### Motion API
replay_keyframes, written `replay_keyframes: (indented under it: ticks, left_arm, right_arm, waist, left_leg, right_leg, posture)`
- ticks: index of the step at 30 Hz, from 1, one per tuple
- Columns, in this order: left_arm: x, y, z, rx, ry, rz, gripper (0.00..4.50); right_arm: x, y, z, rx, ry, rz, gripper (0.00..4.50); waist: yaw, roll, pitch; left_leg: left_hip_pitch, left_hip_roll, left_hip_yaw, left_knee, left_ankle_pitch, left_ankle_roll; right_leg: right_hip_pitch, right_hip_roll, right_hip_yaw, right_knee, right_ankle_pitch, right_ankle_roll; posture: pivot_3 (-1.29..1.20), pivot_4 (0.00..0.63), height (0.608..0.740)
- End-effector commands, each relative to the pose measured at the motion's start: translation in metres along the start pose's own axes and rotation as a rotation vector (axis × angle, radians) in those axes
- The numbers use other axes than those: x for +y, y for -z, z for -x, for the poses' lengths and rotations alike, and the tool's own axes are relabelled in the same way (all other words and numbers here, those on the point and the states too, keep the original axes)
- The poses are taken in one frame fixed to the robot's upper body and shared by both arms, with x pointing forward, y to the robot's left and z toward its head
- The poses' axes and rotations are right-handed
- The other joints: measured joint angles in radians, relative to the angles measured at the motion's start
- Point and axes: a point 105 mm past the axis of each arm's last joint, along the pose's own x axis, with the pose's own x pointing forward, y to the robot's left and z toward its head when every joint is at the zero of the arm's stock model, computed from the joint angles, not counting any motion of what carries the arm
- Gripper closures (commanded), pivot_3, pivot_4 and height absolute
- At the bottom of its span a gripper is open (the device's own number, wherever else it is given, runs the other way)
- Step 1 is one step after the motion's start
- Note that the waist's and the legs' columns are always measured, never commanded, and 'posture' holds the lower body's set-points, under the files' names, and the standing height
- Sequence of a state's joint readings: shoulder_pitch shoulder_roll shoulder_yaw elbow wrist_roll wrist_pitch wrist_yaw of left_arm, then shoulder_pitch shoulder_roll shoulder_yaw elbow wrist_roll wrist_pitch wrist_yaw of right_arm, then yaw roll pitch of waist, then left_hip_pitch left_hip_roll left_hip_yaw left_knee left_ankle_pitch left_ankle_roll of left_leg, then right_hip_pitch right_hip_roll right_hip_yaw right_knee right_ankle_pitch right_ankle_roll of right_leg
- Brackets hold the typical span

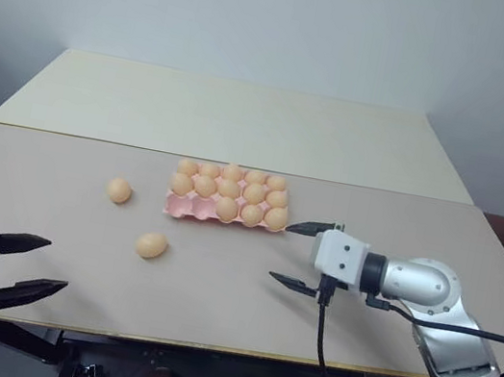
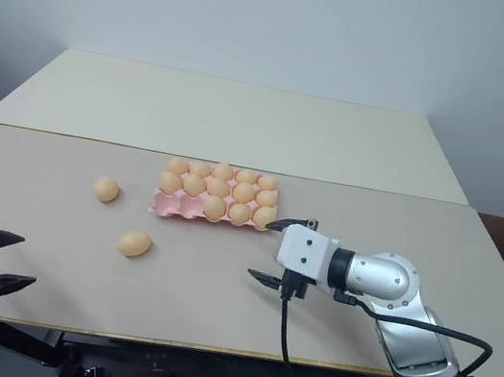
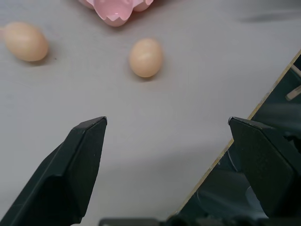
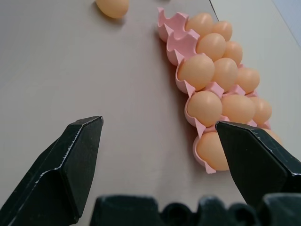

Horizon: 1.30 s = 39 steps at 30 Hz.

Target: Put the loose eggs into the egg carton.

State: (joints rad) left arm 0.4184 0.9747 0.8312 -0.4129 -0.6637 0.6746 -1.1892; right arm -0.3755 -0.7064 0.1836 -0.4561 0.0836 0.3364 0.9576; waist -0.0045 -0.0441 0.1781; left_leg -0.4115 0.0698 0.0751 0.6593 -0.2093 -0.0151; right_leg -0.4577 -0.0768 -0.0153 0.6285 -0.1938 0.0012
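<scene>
Egg carton (image 1: 192, 207) sat mid-table (image 1: 211, 308), thirteen cups filled, two empty at its near-left corner. Two loose eggs lay left of it: one (image 1: 119, 190) near the carton's left end, the other (image 1: 151, 246) nearer the table's front. Your left pincer (image 1: 35, 266) hovered released at the front-left; your right pincer (image 1: 303, 254), also released and empty, hung just right of the carton. Best you'd taken the nearer egg with the left, straddling its narrow width, closing gently.

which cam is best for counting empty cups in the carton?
The right wrist view: the egg carton is close, and two empty cups show in its near row's far end. The eye views show the whole carton smaller; the left wrist view catches one corner.
</scene>
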Motion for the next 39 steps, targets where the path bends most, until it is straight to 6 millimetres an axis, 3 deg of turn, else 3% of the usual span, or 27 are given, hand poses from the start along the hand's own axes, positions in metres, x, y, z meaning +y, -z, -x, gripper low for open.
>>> replay_keyframes:
  ticks: [1, 7, 14, 25, 34, 39]
  left_arm:
    - [0.002, -0.006, -0.018, -0.029, -0.008, -0.051, 0.0]
    - [0.014, -0.002, -0.069, -0.067, -0.043, -0.093, 0.0]
    - [0.021, -0.008, -0.11, -0.113, -0.01, -0.099, 0.0]
    - [0.024, 0.005, -0.141, -0.072, 0.086, -0.101, 0.0]
    - [0.027, 0.011, -0.151, -0.078, 0.084, -0.095, 2.73]
    - [0.018, 0.006, -0.142, -0.109, 0.145, -0.097, 2.84]
  right_arm:
    - [-0.001, -0.009, 0.002, -0.014, 0.023, 0.033, 0.03]
    - [-0.003, -0.009, -0.001, -0.017, 0.059, 0.018, 0.03]
    - [-0.011, -0.005, 0.005, 0.023, 0.127, 0.005, 0.03]
    - [-0.012, 0.0, 0.01, 0.064, 0.189, -0.006, 0.03]
    - [-0.013, 0.001, 0.011, 0.072, 0.201, -0.002, 0.0]
    - [-0.015, 0.0, 0.01, 0.069, 0.204, 0.002, 0.0]
  waist:
    - [0.002, 0.0, 0.0]
    - [0.003, -0.001, -0.001]
    - [0.004, -0.002, -0.001]
    - [0.004, -0.002, -0.001]
    - [0.005, -0.002, -0.002]
    - [0.004, -0.002, -0.002]
  left_leg:
    - [0.0, 0.0, 0.0, 0.0, 0.0, 0.0]
    - [0.001, 0.0, 0.0, 0.0, 0.005, 0.008]
    - [-0.001, 0.0, 0.0, 0.0, 0.005, 0.008]
    - [-0.001, 0.0, 0.0, 0.001, 0.005, 0.008]
    - [-0.002, -0.001, 0.0, 0.001, 0.005, 0.008]
    - [-0.001, -0.001, 0.0, 0.001, 0.005, 0.008]
  right_leg:
    - [0.0, 0.0, 0.0, 0.0, 0.0, 0.0]
    - [0.001, 0.001, 0.001, 0.001, 0.0, 0.0]
    - [0.001, 0.002, 0.001, 0.001, 0.001, 0.0]
    - [0.001, 0.001, 0.001, 0.001, 0.001, 0.001]
    - [0.001, 0.002, 0.001, 0.001, 0.004, 0.006]
    - [0.001, 0.001, 0.001, 0.001, 0.004, 0.006]
  posture:
    - [0.0, 0.15, 0.74]
    - [0.0, 0.15, 0.74]
    - [0.0, 0.15, 0.74]
    - [0.0, 0.15, 0.74]
    - [0.0, 0.15, 0.74]
    - [0.0, 0.15, 0.74]
